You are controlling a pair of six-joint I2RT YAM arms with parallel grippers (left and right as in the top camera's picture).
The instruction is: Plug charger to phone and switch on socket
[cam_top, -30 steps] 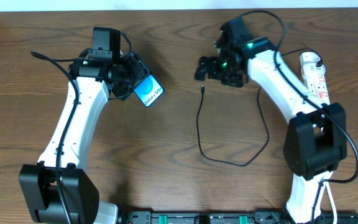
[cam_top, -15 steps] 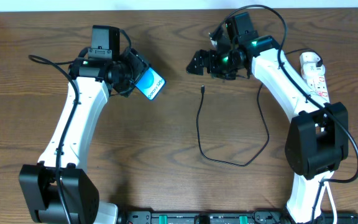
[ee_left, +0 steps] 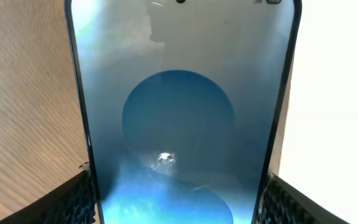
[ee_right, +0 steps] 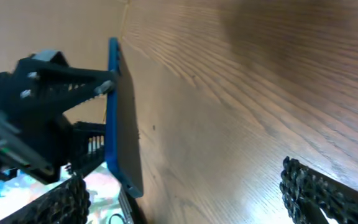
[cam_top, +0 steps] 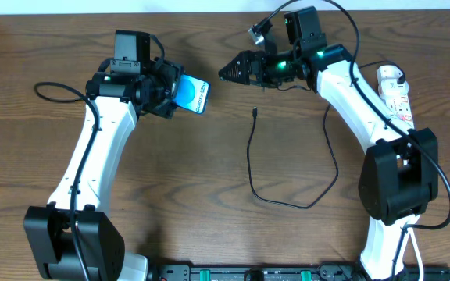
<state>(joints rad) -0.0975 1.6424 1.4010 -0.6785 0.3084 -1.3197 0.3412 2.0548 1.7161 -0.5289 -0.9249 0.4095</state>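
My left gripper (cam_top: 180,92) is shut on the phone (cam_top: 194,95), holding it off the table with the lit blue screen facing up and to the right. In the left wrist view the phone (ee_left: 179,112) fills the frame, pinched at its sides between both fingers (ee_left: 73,202). The right gripper (cam_top: 226,72) stands open and holds nothing, pointing left at the phone. Its wrist view shows the phone (ee_right: 122,130) edge-on ahead of the open right gripper (ee_right: 188,199). The charger (cam_top: 250,168) lies loose on the table, its connector tip (cam_top: 255,112) below the right gripper. The socket (cam_top: 395,97) lies at the far right.
The charger's black cable loops down to the table's middle (cam_top: 287,204) and back up toward the right arm. The right arm's base (cam_top: 397,183) stands just below the socket. A black rail (cam_top: 241,273) runs along the front edge.
The left arm has tilted the phone almost in place, turning its screen. The right gripper has risen and moved left, away from the charger's tip, and now points at the phone.
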